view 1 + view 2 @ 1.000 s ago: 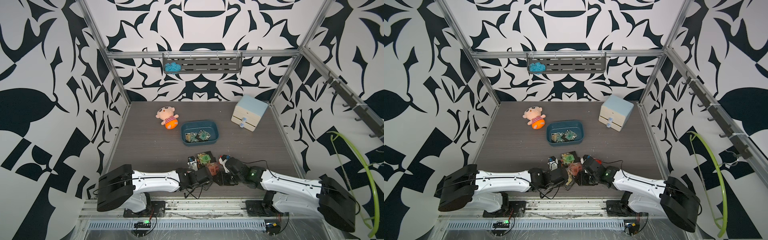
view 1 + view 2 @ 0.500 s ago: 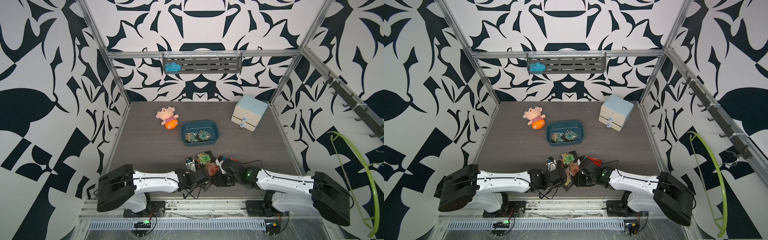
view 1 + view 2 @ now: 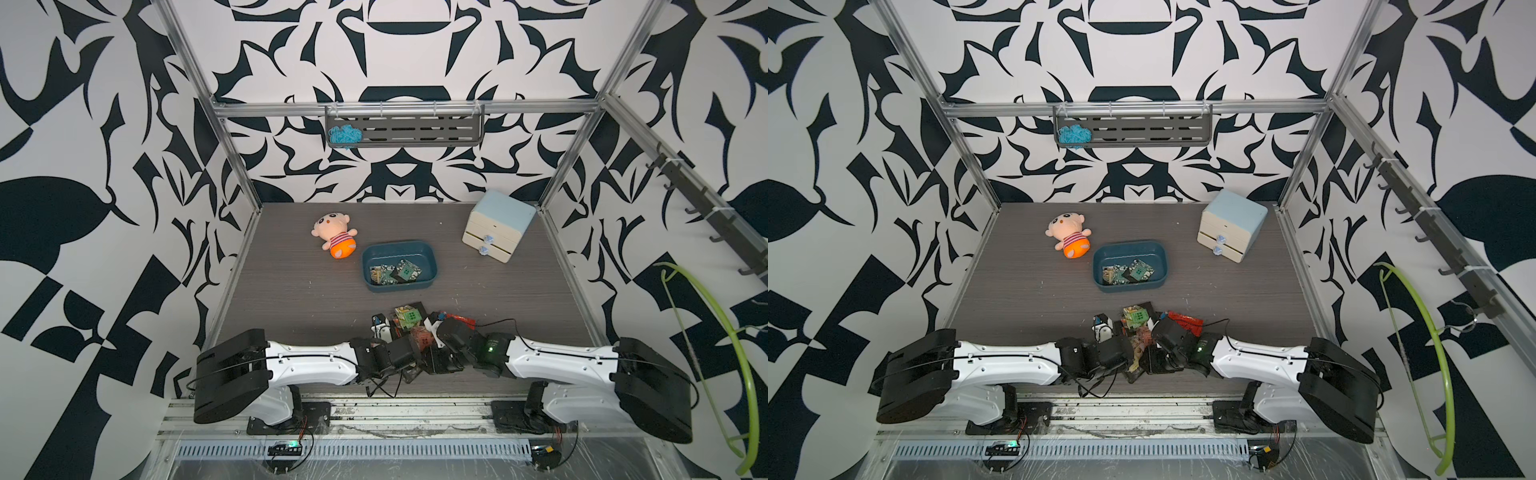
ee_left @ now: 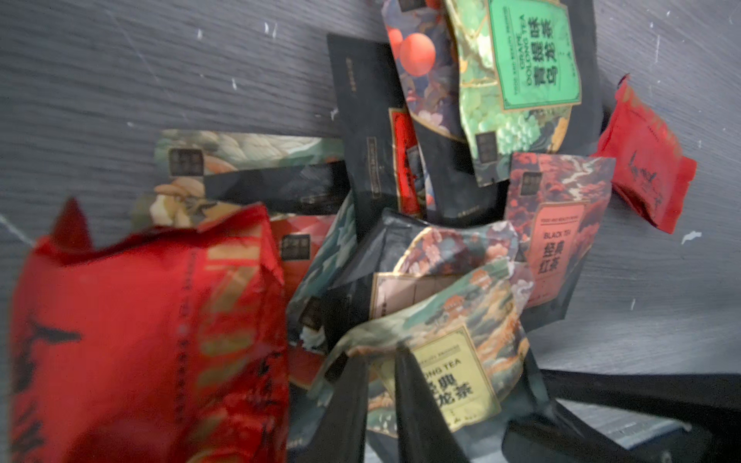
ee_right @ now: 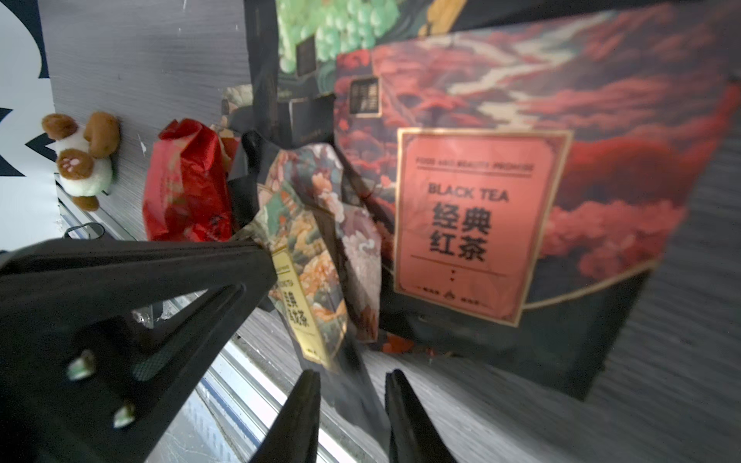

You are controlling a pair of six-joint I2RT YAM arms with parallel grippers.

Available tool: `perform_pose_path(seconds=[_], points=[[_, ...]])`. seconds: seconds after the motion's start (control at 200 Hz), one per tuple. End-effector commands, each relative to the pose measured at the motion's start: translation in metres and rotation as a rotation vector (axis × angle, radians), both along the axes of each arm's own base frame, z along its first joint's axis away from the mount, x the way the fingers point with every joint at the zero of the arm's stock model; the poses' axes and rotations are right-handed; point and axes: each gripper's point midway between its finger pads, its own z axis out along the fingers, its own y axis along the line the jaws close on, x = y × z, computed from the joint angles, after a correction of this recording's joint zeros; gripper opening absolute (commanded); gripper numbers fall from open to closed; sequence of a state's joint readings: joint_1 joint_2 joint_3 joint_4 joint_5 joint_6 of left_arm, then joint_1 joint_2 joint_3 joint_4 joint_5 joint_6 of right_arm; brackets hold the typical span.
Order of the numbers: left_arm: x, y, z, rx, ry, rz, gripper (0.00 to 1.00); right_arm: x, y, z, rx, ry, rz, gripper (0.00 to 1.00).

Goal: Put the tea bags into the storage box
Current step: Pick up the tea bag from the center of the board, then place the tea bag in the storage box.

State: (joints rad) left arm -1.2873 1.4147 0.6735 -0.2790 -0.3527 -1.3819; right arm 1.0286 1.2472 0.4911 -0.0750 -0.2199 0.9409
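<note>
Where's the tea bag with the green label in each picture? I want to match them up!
In a top view: the crinkly foil tea bag with the green square label lies on the pile's far edge.
In a top view: that bag, same spot.
Left wrist: whole, label readable.
Right wrist: only its green grape corner shows.
Landmark: the red-patterned foil tea bag with the salmon BLACK TEA label, its neighbour everywhere.

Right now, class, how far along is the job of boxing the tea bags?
Done: a few bags lie in the box. In hand: the left gripper is shut on a yellow-label bag; the right gripper's jaws stand open around a dark bag's edge. Left: most bags, heaped in a pile between the arms.
</note>
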Motion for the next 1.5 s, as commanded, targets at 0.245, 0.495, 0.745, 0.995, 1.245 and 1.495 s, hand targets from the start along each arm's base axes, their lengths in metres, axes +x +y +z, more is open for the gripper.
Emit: perform_pose_path(seconds=[0.245,0.495,0.745,0.995,1.245,1.495], points=[[0.002,0.005,-0.005,0.018,-0.002,0.011,0.19,0.013,0.023,0.023,0.08,-0.046,-0.01,0.24],[0.003,0.005,0.005,0.008,-0.017,0.008,0.19,0.013,0.024,0.026,0.077,-0.047,0.002,0.05],[0.013,0.002,0.045,-0.023,-0.098,-0.017,0.21,0.012,-0.003,0.053,0.009,-0.114,-0.009,0.0],[0.038,0.036,0.068,0.07,-0.156,0.05,0.23,0.029,-0.07,0.104,-0.246,-0.309,-0.07,0.0],[0.075,0.066,0.084,-0.02,-0.184,0.128,0.24,0.077,-0.128,0.182,-0.559,-0.621,-0.181,0.0],[0.101,0.093,0.082,-0.083,-0.177,0.16,0.25,0.142,-0.087,0.242,-0.25,-0.637,-0.246,0.0]])
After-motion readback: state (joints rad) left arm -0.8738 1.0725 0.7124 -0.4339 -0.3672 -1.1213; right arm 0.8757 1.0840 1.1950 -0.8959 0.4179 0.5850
